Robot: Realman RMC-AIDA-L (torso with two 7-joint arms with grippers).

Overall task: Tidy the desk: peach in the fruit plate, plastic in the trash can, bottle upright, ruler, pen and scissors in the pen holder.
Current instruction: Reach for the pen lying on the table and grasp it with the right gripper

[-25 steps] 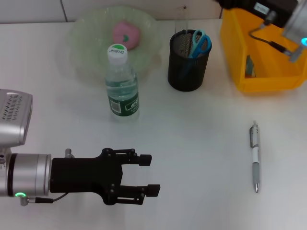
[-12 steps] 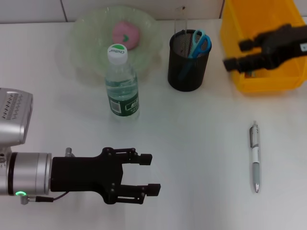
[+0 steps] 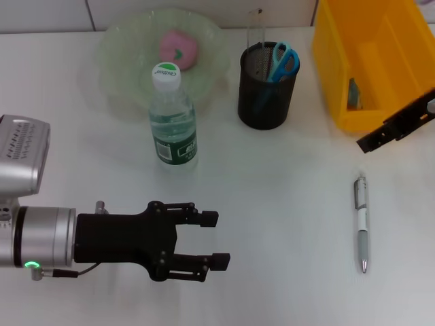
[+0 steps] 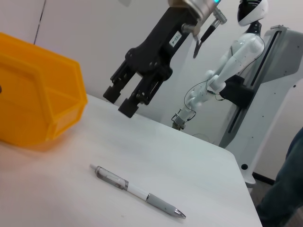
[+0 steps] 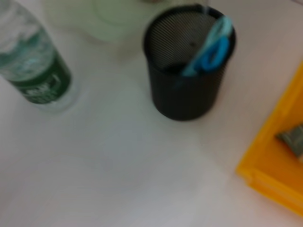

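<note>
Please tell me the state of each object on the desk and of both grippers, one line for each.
Peach: in the fruit plate.
Bottle: upright, cap on.
Scissors: standing in the pen holder.
Pen: lying flat on the desk, not yet picked up.
Trash can: a scrap of plastic inside.
Left gripper: open, empty.
Right gripper: open, empty, above the desk.
</note>
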